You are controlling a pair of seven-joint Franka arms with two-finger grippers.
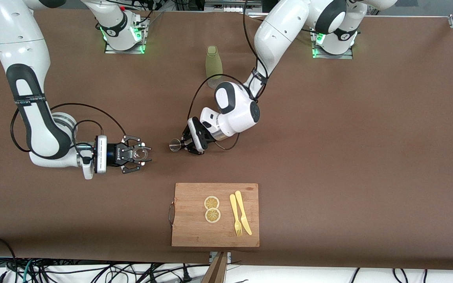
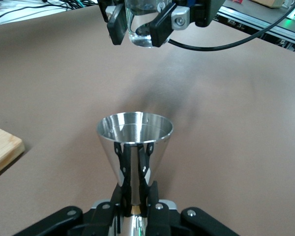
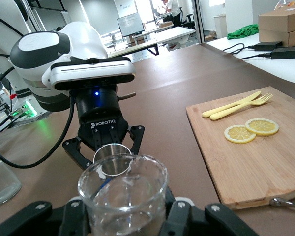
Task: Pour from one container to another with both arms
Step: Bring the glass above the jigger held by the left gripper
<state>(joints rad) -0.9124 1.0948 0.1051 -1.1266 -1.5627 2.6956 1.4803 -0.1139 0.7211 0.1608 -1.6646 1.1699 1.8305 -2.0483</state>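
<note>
The steel jigger [image 1: 175,145] [image 2: 135,140] stands upright with its mouth up, and my left gripper [image 1: 182,144] [image 2: 136,196] is shut on its narrow waist above the middle of the brown table. The clear glass cup [image 1: 140,154] [image 3: 123,194] is upright in my right gripper [image 1: 142,154] [image 3: 124,216], which is shut on it toward the right arm's end of the table. The two grippers face each other a short gap apart. In the left wrist view the cup [image 2: 140,27] hangs ahead of the jigger. In the right wrist view the jigger [image 3: 112,158] shows just past the cup's rim.
A wooden cutting board [image 1: 189,232] [image 3: 265,162] lies nearer to the front camera, carrying two lemon slices [image 1: 212,208], a yellow fork [image 1: 234,215] and a yellow knife [image 1: 243,212]. A tall olive-green bottle [image 1: 213,65] stands close to the left arm's forearm, nearer the robots' bases.
</note>
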